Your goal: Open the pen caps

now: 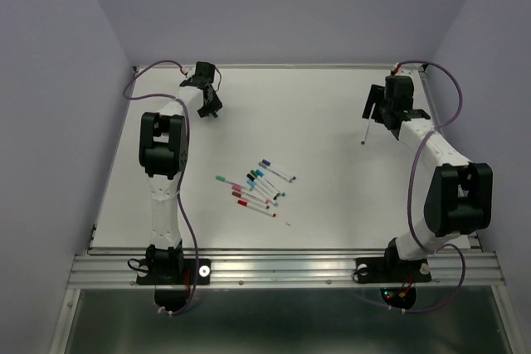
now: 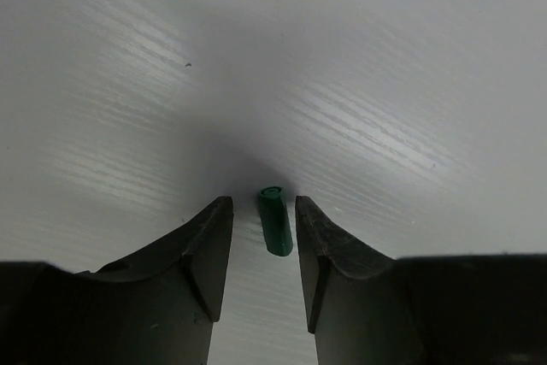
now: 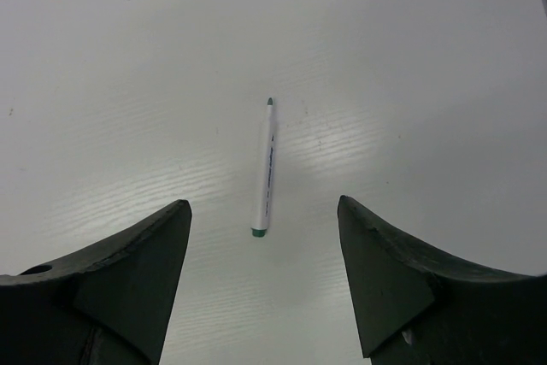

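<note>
One green cap (image 2: 275, 221) between left fingers (image 2: 209, 254); pen cluster (image 1: 257, 190) well apart.

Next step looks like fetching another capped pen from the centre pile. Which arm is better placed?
Probably left. The left claw stands open around the green cap lying on the table, and sits nearer the pen pile than the right claw, which is open above the uncapped green pen.
</note>
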Robot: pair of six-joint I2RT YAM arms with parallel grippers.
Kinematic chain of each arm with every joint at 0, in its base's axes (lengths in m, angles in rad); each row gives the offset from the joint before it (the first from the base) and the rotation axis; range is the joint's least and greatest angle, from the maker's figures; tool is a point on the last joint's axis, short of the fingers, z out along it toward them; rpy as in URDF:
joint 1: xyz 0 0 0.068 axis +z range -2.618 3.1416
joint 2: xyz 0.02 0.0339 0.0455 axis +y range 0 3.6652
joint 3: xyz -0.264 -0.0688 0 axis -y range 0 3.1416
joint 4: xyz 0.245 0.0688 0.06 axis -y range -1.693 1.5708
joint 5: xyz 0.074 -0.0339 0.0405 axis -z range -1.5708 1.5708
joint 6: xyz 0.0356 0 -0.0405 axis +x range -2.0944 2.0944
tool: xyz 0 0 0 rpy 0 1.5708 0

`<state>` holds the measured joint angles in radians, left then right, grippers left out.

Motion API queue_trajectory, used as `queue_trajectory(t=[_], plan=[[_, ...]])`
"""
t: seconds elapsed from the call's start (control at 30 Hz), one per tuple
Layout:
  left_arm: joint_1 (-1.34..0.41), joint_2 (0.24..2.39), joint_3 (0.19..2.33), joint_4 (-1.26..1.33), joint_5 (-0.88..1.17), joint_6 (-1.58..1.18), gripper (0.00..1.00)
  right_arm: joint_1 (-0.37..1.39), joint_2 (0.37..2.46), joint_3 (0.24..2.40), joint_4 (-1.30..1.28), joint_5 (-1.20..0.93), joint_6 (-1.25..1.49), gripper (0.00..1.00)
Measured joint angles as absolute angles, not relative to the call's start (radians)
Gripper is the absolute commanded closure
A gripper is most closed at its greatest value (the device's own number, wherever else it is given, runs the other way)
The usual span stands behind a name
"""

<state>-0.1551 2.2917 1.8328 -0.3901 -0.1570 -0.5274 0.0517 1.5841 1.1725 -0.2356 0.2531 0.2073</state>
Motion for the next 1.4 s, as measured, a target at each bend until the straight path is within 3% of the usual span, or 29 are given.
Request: queue_trajectory(t=[0.2,0.33,0.43,0.47,0.53,0.63,0.93,1.17,1.4], plan=[[-0.155,2.268,1.797,-0.372,-0.156,-0.529,0.43,0.052,1.565,1.155,-0.235,0.199,0.206,0.25],[-0.155,2.239,1.773,-0.378,-0.142,-0.527,0.30,0.053,1.534,1.124,-0.235,0.080,0.188,0.25],[-0.155,2.184,1.753,-0.379,-0.129,-0.522,0.24,0.068,1.516,1.106,-0.233,-0.009,0.174,0.19],[-0.155,2.157,1.739,-0.376,-0.126,-0.520,0.21,0.084,1.510,1.100,-0.229,-0.036,0.168,0.00],[-0.155,2.064,1.685,-0.363,-0.113,-0.518,0.18,0.124,1.505,1.092,-0.222,-0.093,0.152,0.00],[-0.156,1.891,1.570,-0.310,-0.096,-0.513,0.02,0.216,1.506,1.079,-0.208,-0.169,0.138,0.00],[-0.171,1.504,1.273,-0.182,-0.078,-0.513,0.01,0.462,1.586,1.073,-0.171,-0.260,0.075,0.00],[-0.176,1.416,1.143,-0.173,-0.072,-0.513,0.01,0.637,1.757,1.168,-0.215,-0.159,-0.025,0.00],[-0.175,1.390,1.118,-0.146,-0.080,-0.511,0.01,0.694,1.825,1.219,-0.267,-0.051,-0.098,0.00]])
